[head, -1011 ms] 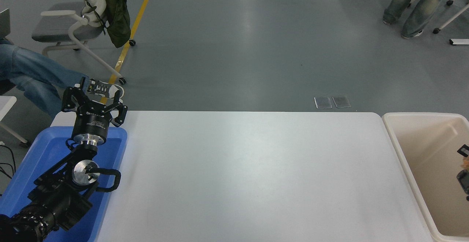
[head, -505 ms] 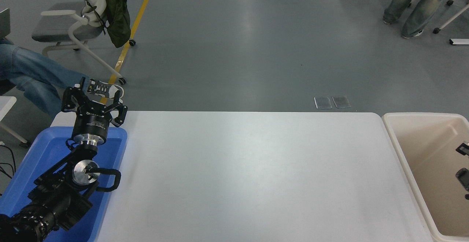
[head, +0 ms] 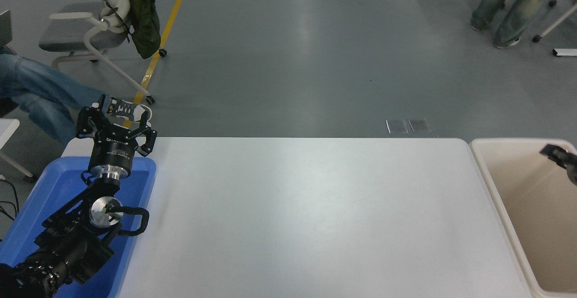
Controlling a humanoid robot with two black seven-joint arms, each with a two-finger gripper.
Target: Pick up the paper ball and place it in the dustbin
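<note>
Nearest, the left tool [head: 115, 120] sits spread above the blue tray [head: 54, 185]; its white lettering is unreadable. Across the white surface [head: 306, 212], the right tool [head: 559, 156], state unclear, hovers over the dustbin [head: 489, 181]. No paper ball shows.

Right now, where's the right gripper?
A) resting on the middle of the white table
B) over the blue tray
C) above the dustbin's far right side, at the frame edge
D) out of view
C: only a black tip of the right gripper shows, at the frame's right edge above the dustbin; the left gripper is the one over the blue tray, and nothing rests on the middle of the white table.
</note>
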